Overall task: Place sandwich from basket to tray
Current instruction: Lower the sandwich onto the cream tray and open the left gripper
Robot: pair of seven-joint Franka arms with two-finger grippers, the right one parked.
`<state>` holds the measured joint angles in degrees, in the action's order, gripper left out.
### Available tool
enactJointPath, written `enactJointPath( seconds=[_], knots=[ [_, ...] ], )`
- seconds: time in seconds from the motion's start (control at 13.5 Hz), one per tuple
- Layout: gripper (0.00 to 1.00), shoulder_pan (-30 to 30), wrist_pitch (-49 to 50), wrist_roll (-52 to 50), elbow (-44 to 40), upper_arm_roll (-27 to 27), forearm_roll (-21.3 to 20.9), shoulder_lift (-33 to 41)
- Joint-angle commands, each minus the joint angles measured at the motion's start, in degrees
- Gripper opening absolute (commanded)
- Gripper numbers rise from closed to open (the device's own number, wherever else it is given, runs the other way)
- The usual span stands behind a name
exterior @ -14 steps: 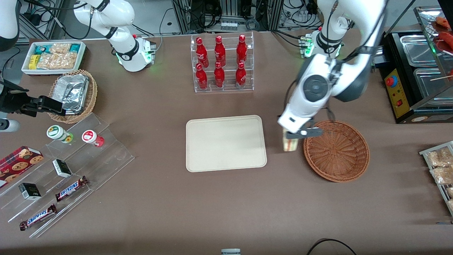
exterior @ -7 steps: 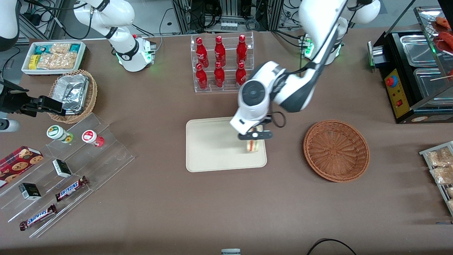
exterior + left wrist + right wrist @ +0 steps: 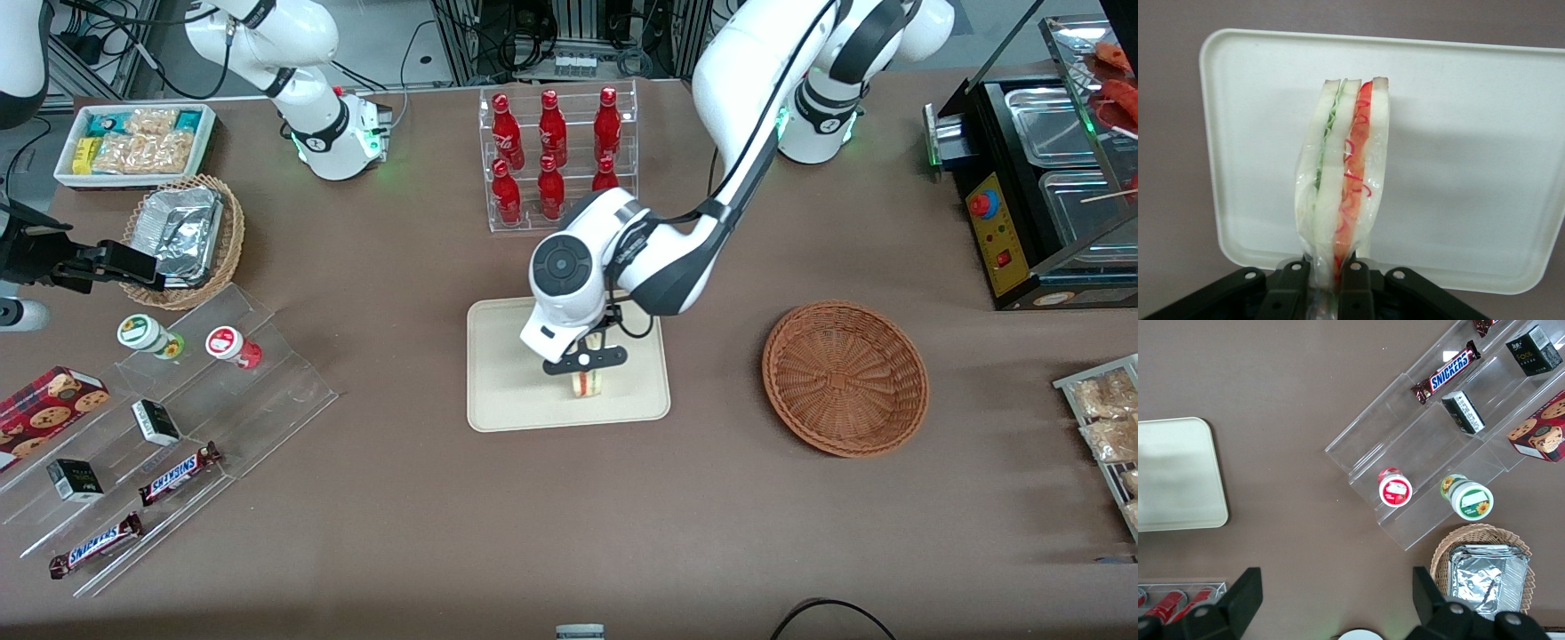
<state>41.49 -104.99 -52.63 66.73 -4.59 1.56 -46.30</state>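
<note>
The sandwich [image 3: 587, 383], a plastic-wrapped wedge of pale bread with red and green filling, hangs from my left gripper [image 3: 584, 363] just above the cream-beige tray [image 3: 507, 391], over the tray's part nearer the front camera. In the left wrist view the gripper [image 3: 1329, 283] is shut on the sandwich [image 3: 1345, 167] at its wrapped end, with the tray [image 3: 1471, 147] under it. The round reddish-brown wicker basket [image 3: 845, 378] stands beside the tray toward the working arm's end and holds nothing visible.
A clear rack of red bottles [image 3: 556, 160] stands farther from the camera than the tray. Toward the parked arm's end are an acrylic stepped stand with snack bars and cups [image 3: 178, 418], a tan basket with a foil container [image 3: 182, 236] and a white snack bin [image 3: 133, 142].
The gripper has carried the sandwich from beside the basket's rim across to over the tray, then farther toward the tray's middle and lower.
</note>
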Motion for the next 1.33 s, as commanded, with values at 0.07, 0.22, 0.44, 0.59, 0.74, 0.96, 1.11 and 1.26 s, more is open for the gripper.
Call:
enactJointPath(
  seconds=[0.07, 0.22, 0.44, 0.59, 0.74, 0.96, 1.11, 1.26],
  knots=[
    [0.0, 0.5, 1.0, -3.8, -7.8, -1.3, 0.5, -5.6],
    [0.0, 0.6, -0.4, -4.0, -8.1, -1.9, 0.5, -7.3],
    [0.0, 1.2, -0.7, -4.1, -8.1, -1.8, 0.5, -7.8],
    [0.0, 1.3, -1.0, -5.2, -8.1, -1.8, 0.5, -8.3],
    [0.0, 1.7, -1.2, -6.6, -8.1, -1.7, 0.5, -8.7],
    [0.0, 1.9, -1.8, -9.4, -8.0, -1.7, 0.2, -9.1],
    [0.2, 2.2, -2.4, -9.4, -8.0, -1.7, -0.1, -9.2],
    [1.0, 2.2, -2.5, -9.2, -7.9, -1.7, -0.3, -9.2]
  ],
)
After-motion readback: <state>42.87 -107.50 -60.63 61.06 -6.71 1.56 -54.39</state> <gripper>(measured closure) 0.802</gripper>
